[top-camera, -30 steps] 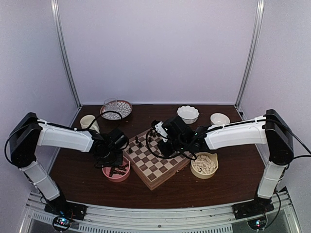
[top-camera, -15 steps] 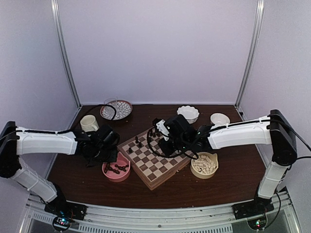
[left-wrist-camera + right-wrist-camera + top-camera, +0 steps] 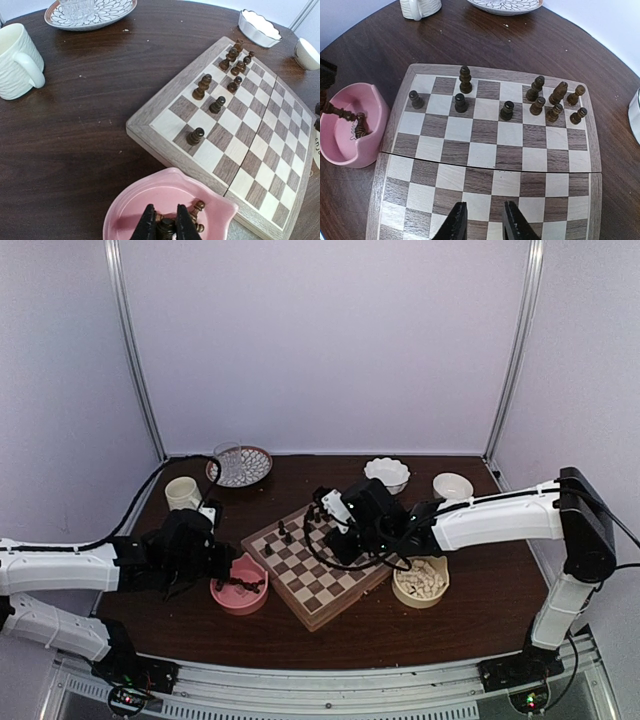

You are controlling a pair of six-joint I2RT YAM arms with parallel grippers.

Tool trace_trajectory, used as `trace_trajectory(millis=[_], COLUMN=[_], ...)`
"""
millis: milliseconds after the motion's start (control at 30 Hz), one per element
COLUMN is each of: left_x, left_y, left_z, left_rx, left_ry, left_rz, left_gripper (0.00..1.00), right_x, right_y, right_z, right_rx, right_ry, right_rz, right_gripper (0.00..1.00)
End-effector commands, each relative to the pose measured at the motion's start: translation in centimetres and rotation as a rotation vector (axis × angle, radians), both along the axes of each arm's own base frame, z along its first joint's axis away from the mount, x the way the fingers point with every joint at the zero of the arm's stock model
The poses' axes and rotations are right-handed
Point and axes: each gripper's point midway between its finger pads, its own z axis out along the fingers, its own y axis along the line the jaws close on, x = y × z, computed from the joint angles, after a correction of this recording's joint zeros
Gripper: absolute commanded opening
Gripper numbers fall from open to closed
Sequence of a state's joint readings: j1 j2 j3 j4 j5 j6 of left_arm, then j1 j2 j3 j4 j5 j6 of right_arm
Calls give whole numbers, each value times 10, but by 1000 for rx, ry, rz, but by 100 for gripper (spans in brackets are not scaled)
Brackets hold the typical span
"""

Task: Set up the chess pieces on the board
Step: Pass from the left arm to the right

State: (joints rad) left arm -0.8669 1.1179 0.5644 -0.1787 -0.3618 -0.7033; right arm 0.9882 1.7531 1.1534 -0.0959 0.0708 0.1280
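Chess pieces [image 3: 198,209], dark brown and carved, lie in the near pink plastic bowl [image 3: 131,202]. The left gripper [image 3: 165,215] pinches one piece [image 3: 165,229] tight. It might slip out, or fall over when set down. Beyond, the right gripper [image 3: 482,212] hangs over the brown-and-cream checked wooden board [image 3: 485,182], fingers apart, holding nothing. The far standing pieces [image 3: 555,102] crowd close, so one bump could topple them.

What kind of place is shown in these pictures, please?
Probably a laboratory robot booth, not a home: plain white walls and metal posts enclose the dark table, and the left arm and right arm stand on a rail at its near edge.
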Motion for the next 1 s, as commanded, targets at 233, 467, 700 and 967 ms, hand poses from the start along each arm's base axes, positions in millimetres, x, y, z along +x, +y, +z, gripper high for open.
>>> trace_trajectory(millis=[233,467,700,967], left_x=[-1,-8,-18,-40], left_y=[-40,-39,-47,-65], left_z=[31,42,52,62], left_rx=[-153,-169,-213,-246], left_ry=[-123,-143,-183,-203], left_rz=[-186,-222,-311,-496], left_gripper=[7,6,6,6], right_x=[-74,-106,-114,-120], right_y=[59,80,84,88], right_z=[27,24,23,24], right_rx=[185,251,280,325], right_ry=[24,86,112,138], right_rz=[407,564,605,633], right_gripper=[27,31,33,39])
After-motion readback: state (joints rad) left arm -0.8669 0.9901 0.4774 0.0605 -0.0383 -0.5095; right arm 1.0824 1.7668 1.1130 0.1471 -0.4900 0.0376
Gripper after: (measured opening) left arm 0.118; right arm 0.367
